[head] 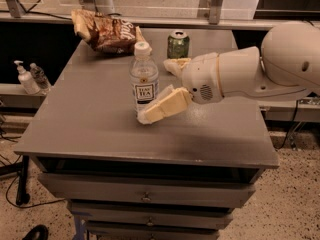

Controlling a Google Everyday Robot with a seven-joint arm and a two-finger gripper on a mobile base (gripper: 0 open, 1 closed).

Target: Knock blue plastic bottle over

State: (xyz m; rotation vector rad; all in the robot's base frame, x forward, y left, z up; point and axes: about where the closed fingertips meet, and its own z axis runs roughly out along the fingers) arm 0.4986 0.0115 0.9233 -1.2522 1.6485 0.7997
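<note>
The bottle stood upright near the middle of the grey table, its white cap on and its label facing the camera. The gripper reached in from the right on a thick white arm, low over the tabletop. Its fingers were spread wide and held nothing: the near finger lay slanted across the front of the bottle's base, with a gap between them, while the far finger sat behind and to the right of the bottle, just in front of the green can. A crumpled snack bag lay at the back of the table. On a low shelf to the left stood a white pump bottle.
</note>
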